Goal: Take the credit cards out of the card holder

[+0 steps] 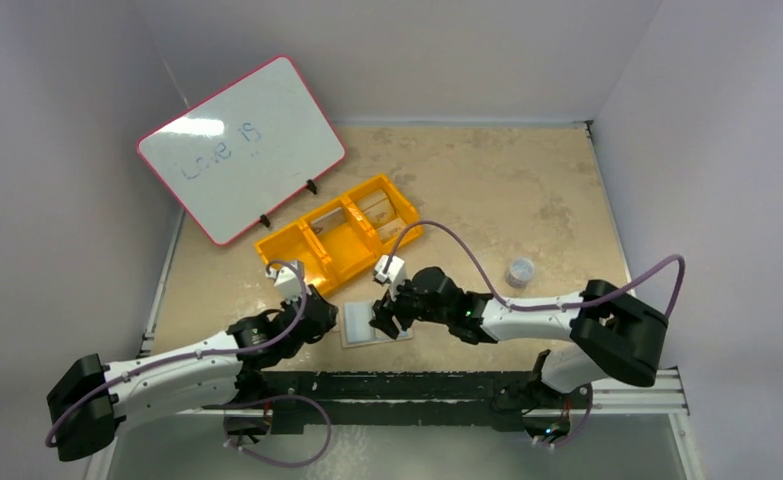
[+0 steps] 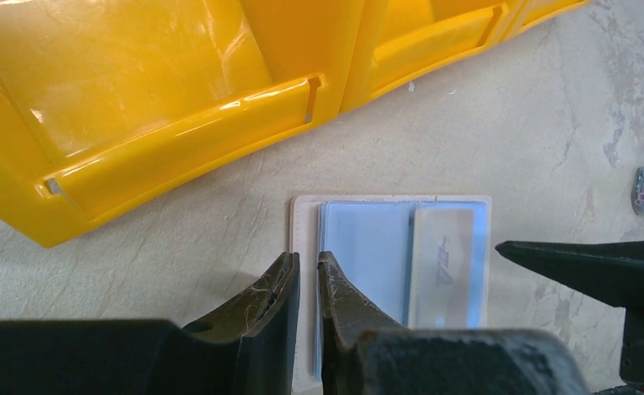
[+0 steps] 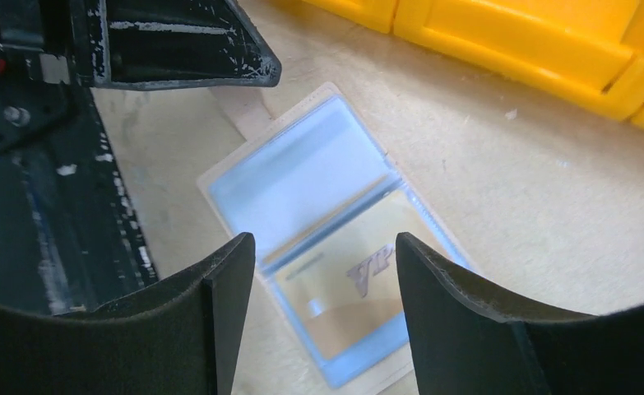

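Nothing out yet: thin tan card (image 3: 343, 304) sits in your blue-lined card holder (image 3: 294, 177). Right pincer (image 3: 322, 247) apart; left pincer (image 2: 306, 263) nearly together, cannot tell if clamped.

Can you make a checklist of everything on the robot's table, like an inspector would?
Surface: beige mottled table, nothing spilled that I can see.
Job's things: card holder lies open and flat; one tan card sits in one panel, not yet out.
Clutter: yellow bin, whiteboard propped up, small round container.
Grippers: left gripper has its jaws almost closed at the holder's edge; gripping or just pressing, cannot tell. Right gripper is open above the card.
Cables: purple cables loop off both arms, none lying on the holder.
Surroundings: plain pale walls.
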